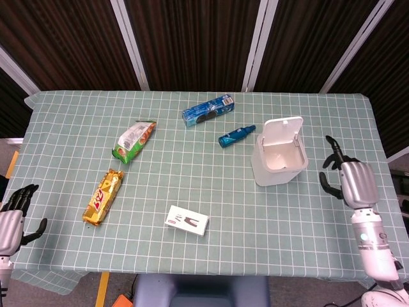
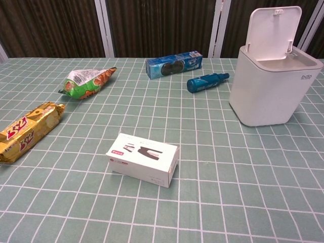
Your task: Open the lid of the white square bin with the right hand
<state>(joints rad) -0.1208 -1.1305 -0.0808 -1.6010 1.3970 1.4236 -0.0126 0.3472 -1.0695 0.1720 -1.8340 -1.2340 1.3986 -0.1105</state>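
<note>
The white square bin (image 1: pixel 276 167) (image 2: pixel 271 93) stands on the right part of the table. Its lid (image 1: pixel 283 130) (image 2: pixel 273 33) is swung up and stands upright at the bin's far side, and the inside shows. My right hand (image 1: pixel 350 181) hovers to the right of the bin, apart from it, with its fingers spread and nothing in it. The chest view does not show that hand. At the table's near left edge my left hand (image 1: pixel 14 214) is empty, its fingers apart.
A blue bottle (image 1: pixel 236 135) lies just left of the bin, a blue cookie box (image 1: pixel 207 109) further back. A green snack bag (image 1: pixel 134 141), a yellow bar (image 1: pixel 103 197) and a small white box (image 1: pixel 186 220) lie to the left and front.
</note>
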